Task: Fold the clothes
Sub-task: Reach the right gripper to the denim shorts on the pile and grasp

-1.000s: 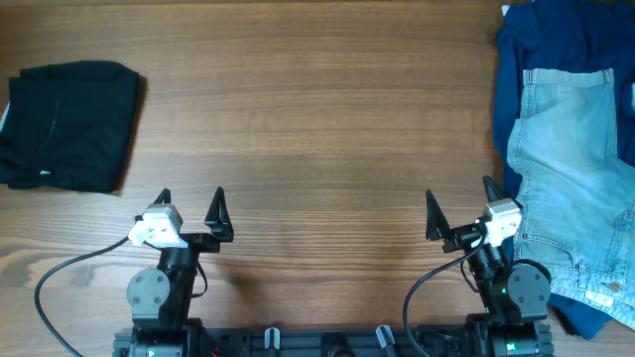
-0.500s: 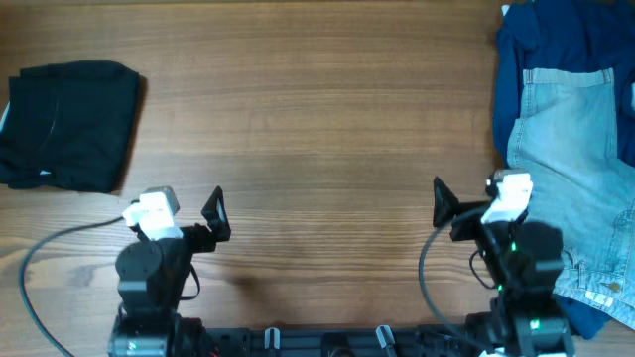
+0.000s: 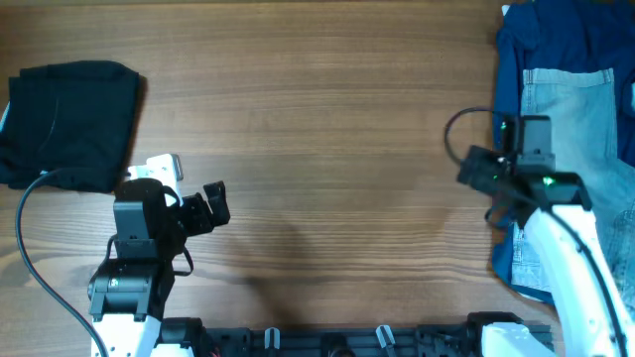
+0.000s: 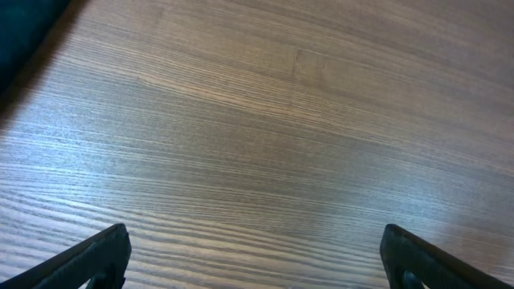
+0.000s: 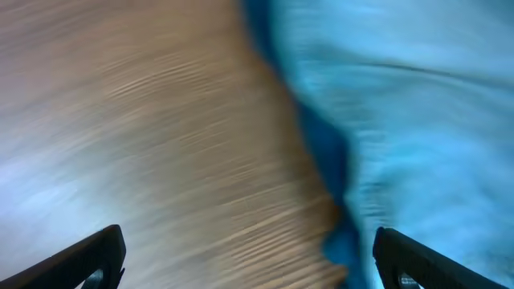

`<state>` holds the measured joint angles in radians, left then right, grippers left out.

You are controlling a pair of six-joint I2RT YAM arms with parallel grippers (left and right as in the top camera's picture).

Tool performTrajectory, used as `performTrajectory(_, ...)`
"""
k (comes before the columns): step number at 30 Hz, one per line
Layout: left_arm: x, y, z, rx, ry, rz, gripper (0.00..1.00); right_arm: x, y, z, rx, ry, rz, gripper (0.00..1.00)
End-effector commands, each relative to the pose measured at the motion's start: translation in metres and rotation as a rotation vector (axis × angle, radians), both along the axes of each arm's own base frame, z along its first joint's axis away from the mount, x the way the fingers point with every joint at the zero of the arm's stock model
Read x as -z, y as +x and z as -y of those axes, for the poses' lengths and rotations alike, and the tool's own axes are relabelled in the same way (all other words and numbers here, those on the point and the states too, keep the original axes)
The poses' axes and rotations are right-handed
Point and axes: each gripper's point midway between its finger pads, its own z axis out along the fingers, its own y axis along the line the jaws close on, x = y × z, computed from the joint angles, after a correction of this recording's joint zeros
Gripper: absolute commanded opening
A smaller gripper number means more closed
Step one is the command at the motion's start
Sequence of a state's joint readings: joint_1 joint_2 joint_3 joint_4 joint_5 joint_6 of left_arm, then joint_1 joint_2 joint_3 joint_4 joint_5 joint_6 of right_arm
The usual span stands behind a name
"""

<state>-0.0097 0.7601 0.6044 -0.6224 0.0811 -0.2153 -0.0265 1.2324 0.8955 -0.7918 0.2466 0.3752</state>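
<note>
Shorts lie unfolded and rumpled on top of the navy garment, whose cloth shows beyond their upper and left edges. Right end effector hangs at the left border of the navy garment, fingers spread wide and gripping nothing; its wrist view is blurred, showing wood beside blue cloth. Left end effector is well apart to the left of the navy garment, likewise released and empty over the bare surface, with a black garment farther left again.

Wooden table carries black folded garment left, navy garment right.
</note>
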Motion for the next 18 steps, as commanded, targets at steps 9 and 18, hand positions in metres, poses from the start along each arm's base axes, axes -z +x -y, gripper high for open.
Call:
performTrajectory(9, -0.01, 0.003, 0.002, 0.004, -0.017, 0.025, 1.0, 0.063, -0.019, 0.088, 0.422, -0.058, -0.176, 0.77)
performTrajectory(18, -0.01, 0.004, 0.002, 0.004, -0.017, 0.025, 1.0, 0.066, -0.016, 0.09, 0.407, -0.063, -0.177, 0.32)
